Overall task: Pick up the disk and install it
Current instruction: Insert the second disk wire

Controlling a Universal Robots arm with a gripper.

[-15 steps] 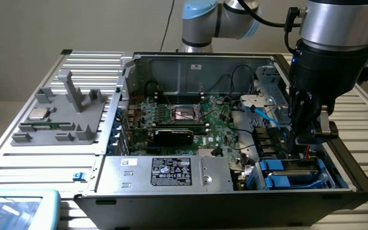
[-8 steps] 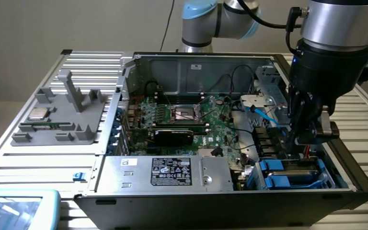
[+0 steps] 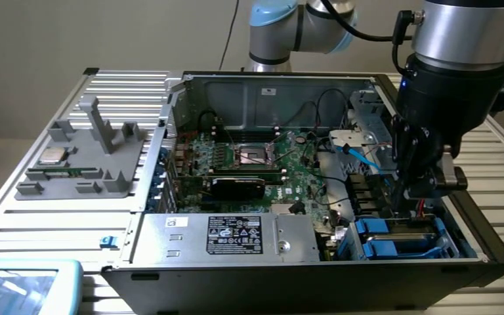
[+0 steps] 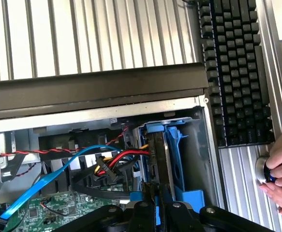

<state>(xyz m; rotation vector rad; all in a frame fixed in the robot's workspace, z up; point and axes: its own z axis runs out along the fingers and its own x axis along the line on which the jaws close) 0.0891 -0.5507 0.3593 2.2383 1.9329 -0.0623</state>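
You had the pincer [image 4: 160,205] clamped on the disk's [image 4: 161,159] thin edge, standing upright in the blue bay [image 3: 401,237] of the computer case [image 3: 322,275]; stiff, weighty, shock-sensitive, best gripped by its frame.

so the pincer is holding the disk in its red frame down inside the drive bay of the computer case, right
Not quite: the frame is blue, not red. The wrist view shows the pincer shut on the disk in its blue frame, down in the drive bay of the computer case. Red are only the cables beside it.
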